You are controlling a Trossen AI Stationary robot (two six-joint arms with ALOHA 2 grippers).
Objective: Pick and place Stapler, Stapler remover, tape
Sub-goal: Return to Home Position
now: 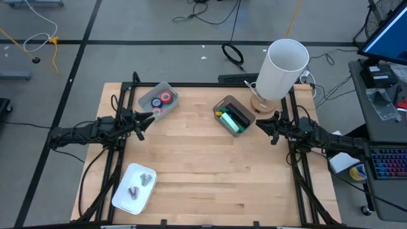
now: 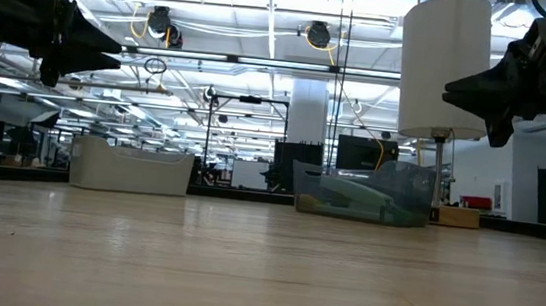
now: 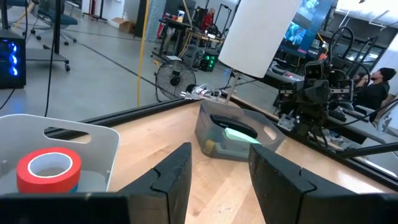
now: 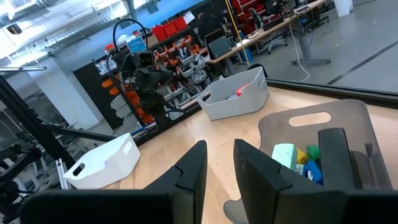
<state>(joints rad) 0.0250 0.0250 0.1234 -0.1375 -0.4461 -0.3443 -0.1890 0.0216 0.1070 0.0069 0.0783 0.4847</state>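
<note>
My left gripper (image 1: pixel 145 121) (image 3: pixel 219 152) hovers open above the table's left side, just near of a pale bin (image 1: pixel 169 88). A red tape roll (image 1: pixel 166 97) (image 3: pixel 48 168) and a blue one (image 1: pixel 156 102) lie in that bin. My right gripper (image 1: pixel 262 124) (image 4: pixel 219 148) hovers open at the right side, beside a grey bin (image 1: pixel 224 102). That bin holds a green stapler (image 1: pixel 227 121) (image 4: pixel 285 154) and a black piece (image 1: pixel 238 116). Two grey metal pieces (image 1: pixel 147 179) that may be the stapler removers lie in a white tray (image 1: pixel 124 200) at the near left.
A tall lamp with a white shade (image 1: pixel 283 67) stands at the far right corner, just behind the grey bin. A black frame runs along the table's left, right and far edges. Bare wood lies between the two grippers and across the near middle.
</note>
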